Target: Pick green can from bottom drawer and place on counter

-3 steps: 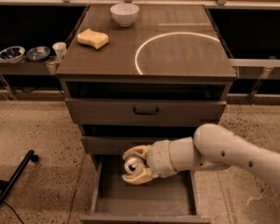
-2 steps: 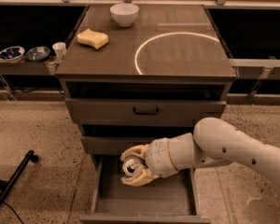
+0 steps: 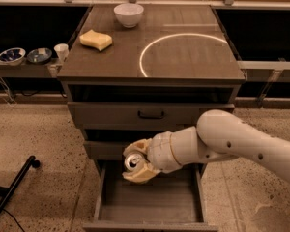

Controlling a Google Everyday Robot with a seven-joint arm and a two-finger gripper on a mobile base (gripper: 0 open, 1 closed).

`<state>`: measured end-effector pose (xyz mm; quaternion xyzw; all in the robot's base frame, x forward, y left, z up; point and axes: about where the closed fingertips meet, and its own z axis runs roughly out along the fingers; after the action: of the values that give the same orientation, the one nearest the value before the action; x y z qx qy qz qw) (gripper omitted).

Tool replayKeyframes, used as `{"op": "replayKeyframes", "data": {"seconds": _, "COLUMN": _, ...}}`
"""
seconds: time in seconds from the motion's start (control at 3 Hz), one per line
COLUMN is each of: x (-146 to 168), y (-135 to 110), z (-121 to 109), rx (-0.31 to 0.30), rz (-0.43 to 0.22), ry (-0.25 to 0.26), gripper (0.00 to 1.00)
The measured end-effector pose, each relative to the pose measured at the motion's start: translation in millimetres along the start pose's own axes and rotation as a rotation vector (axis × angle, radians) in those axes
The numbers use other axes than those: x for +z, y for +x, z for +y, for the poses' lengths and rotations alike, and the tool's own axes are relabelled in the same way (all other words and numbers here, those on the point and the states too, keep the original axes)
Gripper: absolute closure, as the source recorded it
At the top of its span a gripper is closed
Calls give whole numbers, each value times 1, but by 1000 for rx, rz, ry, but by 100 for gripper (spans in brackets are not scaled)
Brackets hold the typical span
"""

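Note:
The bottom drawer is pulled open below the cabinet and its flat floor shows bare. My gripper hangs above the drawer's back left part, in front of the middle drawer's face. It is shut on the green can, whose shiny silver top with pull tab faces the camera between the cream fingers. The can's dark body is mostly hidden by the fingers. The counter with its thin white circle lies above.
A white bowl and a yellow sponge sit on the counter's back left. Small bowls and a cup stand on a low shelf at left. A black leg crosses the speckled floor at lower left.
My gripper with the can has risen a little above the open drawer; the arm has shifted slightly.

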<state>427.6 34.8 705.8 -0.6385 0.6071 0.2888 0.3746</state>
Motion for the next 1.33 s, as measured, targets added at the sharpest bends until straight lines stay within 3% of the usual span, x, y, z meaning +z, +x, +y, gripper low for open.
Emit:
{"op": "replayKeyframes", "data": {"seconds": 0.33, "x": -31, "y": -46, "z": -69, "rx": 103, "rz": 18, "ry": 37, "gripper": 100}}
{"op": "replayKeyframes", "data": {"seconds": 0.67, "x": -65, "y": -68, "z": -140, "rx": 208, "rz": 0, "ry": 110, "gripper": 100}}
{"op": "replayKeyframes", "data": {"seconds": 1.0, "x": -80, "y": -64, "z": -172, "rx": 313, "rz": -117, "ry": 145, "gripper": 100}}
{"op": "replayKeyframes", "data": {"seconds": 1.33, "x": -77, "y": -67, "z": -172, "rx": 301, "rz": -100, "ry": 143, "gripper": 100}}
